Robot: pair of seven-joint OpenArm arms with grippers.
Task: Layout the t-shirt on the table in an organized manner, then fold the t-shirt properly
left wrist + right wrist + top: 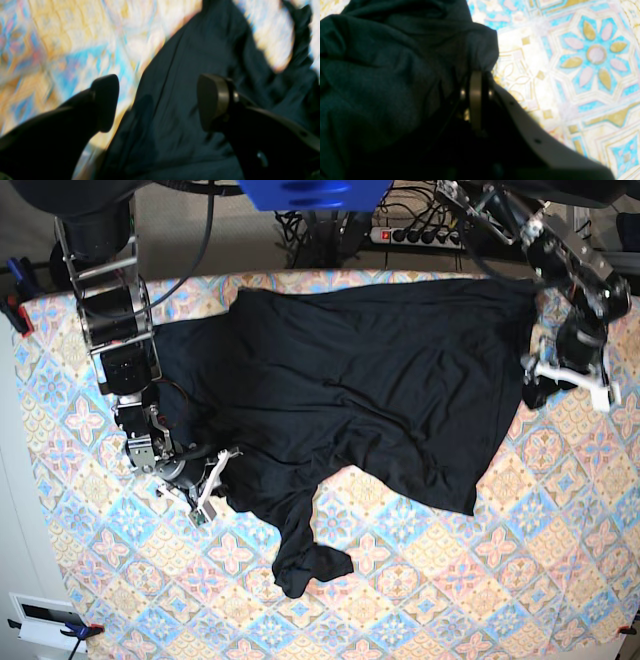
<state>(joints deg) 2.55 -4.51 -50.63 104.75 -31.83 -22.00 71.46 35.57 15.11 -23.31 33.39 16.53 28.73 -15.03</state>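
Wide table (560, 580) clothed in pastel blue, pink and yellow-orange diamond tiles with floral medallions, filling most of the base view. Bare patterned cloth along the near edge and toward both near corners.

Plain black soft-fabric t-shirt (380, 380) spread over the far half of the table, reaching from near the far left corner almost to the far right edge. Upper hem running close along the far edge. Body wrinkled, lower border slanting down to a point right of centre. 1 narrow twisted tail of fabric trailing toward the near edge from left of centre, ending in a bunched lump. Left part of the shirt crumpled against the arm there.

2 arms in the base view, 1 at each side edge of the table.

Right gripper (205, 490), on the base view's left, low at the shirt's left border. Clenched on a gathered fold of the black cloth; in the right wrist view (476, 75) fabric bulging out just above the shut fingers, tiled table beside it.

Left gripper (565, 380), on the base view's right, at the shirt's right edge. Released, fingers (107, 100) spread wide in the left wrist view, black cloth seen between them, nothing grasped. View blurred.
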